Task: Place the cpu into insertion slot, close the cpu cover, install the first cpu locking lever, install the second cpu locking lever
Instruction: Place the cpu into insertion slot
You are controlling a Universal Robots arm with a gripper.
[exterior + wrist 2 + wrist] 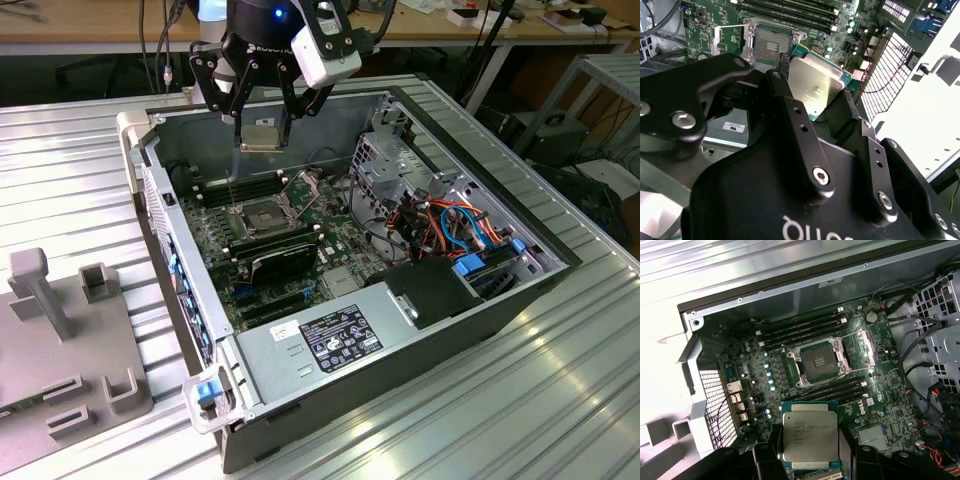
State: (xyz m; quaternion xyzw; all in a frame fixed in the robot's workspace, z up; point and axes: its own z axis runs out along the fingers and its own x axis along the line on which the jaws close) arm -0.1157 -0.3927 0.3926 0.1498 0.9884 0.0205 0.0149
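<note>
My gripper hangs above the open computer case, shut on the cpu, a flat square chip with a dull silver top. In both wrist views the cpu sits between the black fingers. Below it on the green board lies the insertion slot, its dark pin field bare. The cpu cover is swung open beside the slot, with thin wire levers raised near it. The chip is well above the slot and apart from it.
Long black memory sticks flank the slot on both sides. A metal drive cage, coloured cables and a black power supply fill the exterior view's right of the case. A grey fixture stands on the ribbed table outside the case.
</note>
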